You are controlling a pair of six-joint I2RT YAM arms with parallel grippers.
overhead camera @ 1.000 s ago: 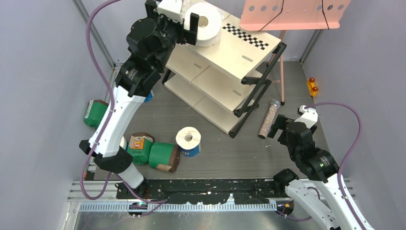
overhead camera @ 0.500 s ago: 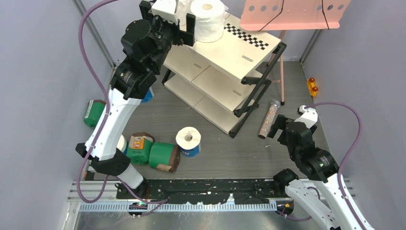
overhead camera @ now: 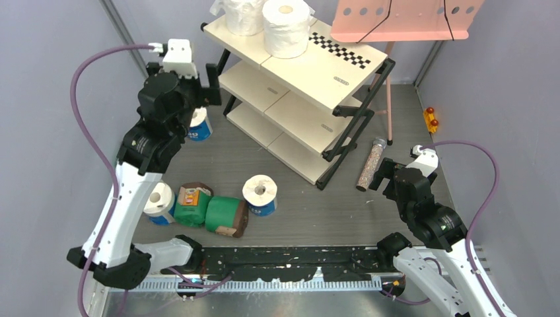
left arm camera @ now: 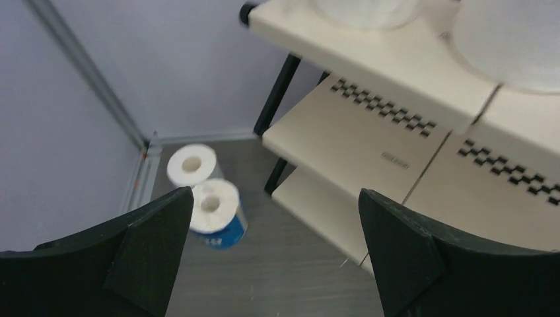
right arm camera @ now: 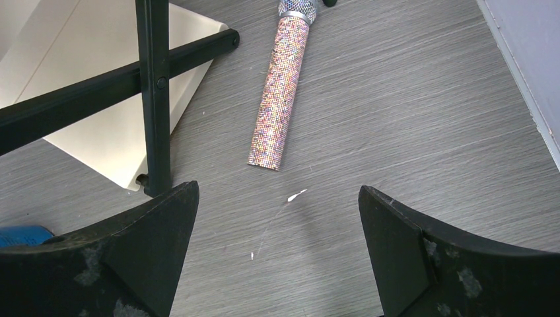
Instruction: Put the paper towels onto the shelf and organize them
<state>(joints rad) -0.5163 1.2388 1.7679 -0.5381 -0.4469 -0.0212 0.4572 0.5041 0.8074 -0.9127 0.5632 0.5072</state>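
Note:
The shelf (overhead camera: pixel 310 66) stands at the back; two white paper towels (overhead camera: pixel 285 26) (overhead camera: pixel 243 14) stand side by side on its top tier. My left gripper (overhead camera: pixel 185 78) is open and empty, left of the shelf. In the left wrist view (left arm camera: pixel 277 257) it looks at the shelf (left arm camera: pixel 370 125), a white roll (left arm camera: pixel 191 165) and a blue roll (left arm camera: pixel 214 214) on the floor. More blue rolls (overhead camera: pixel 259 195) (overhead camera: pixel 158 201) and two green rolls (overhead camera: pixel 226 216) (overhead camera: pixel 193 205) lie at the front. My right gripper (overhead camera: pixel 396 173) (right arm camera: pixel 277 257) is open and empty.
A thin speckled tube (overhead camera: pixel 370 165) (right arm camera: pixel 277 99) lies by the shelf's black front leg (right arm camera: pixel 152 99). A pink perforated music stand (overhead camera: pixel 403 20) hangs over the shelf's right end. A small orange object (overhead camera: pixel 430 119) sits by the right wall. Grey walls close both sides.
My left gripper let go of the white roll on the top tier, beside the other white roll, and drew back left and down. The right arm has not moved.

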